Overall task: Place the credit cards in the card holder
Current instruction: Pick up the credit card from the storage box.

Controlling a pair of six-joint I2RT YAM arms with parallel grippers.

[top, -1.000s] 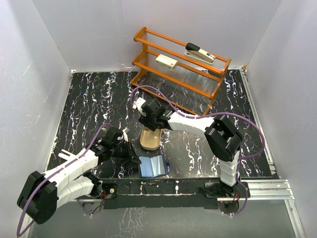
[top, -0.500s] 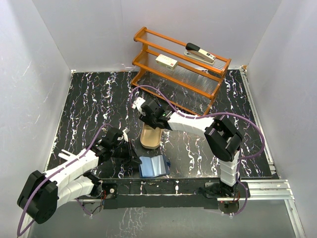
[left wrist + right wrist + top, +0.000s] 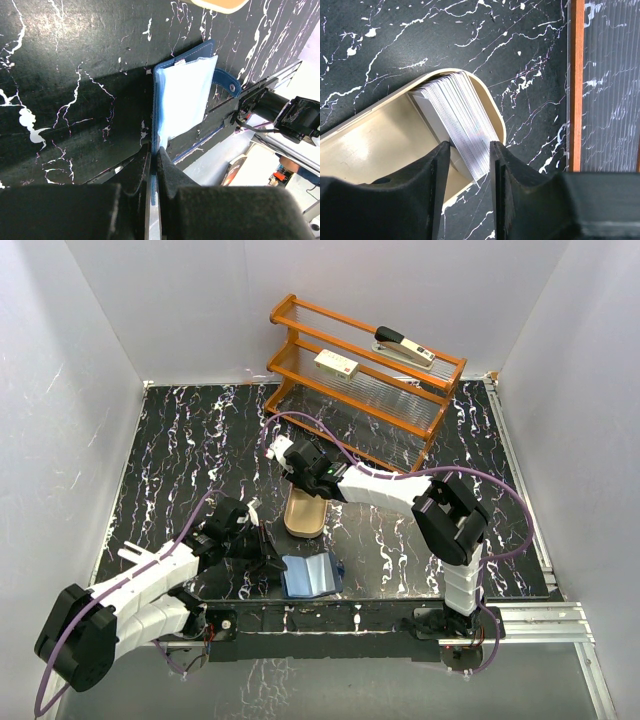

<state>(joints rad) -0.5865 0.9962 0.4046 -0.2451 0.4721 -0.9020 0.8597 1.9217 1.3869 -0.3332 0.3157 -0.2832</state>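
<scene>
The credit cards (image 3: 462,115) stand as a fanned, leaning stack at one end of the tan oval tray (image 3: 380,145). My right gripper (image 3: 470,147) reaches down into that tray (image 3: 303,525), its jaws closed in on the stack with one fingertip against each side. In the top view the right gripper (image 3: 300,492) hides the cards. The card holder (image 3: 308,575) lies open near the front table edge, its pale blue pockets up. My left gripper (image 3: 154,152) is shut on the navy edge of the card holder (image 3: 182,95); it shows in the top view as the left gripper (image 3: 268,562).
An orange two-shelf rack (image 3: 365,370) stands at the back with a stapler (image 3: 403,345) and a cream box (image 3: 336,364) on it. The rack's edge (image 3: 576,85) runs just behind the tray. White walls enclose the black marbled table.
The right gripper's jaws have narrowed onto the card stack and the wrist has shifted slightly back. The left arm and the card holder have not moved.
</scene>
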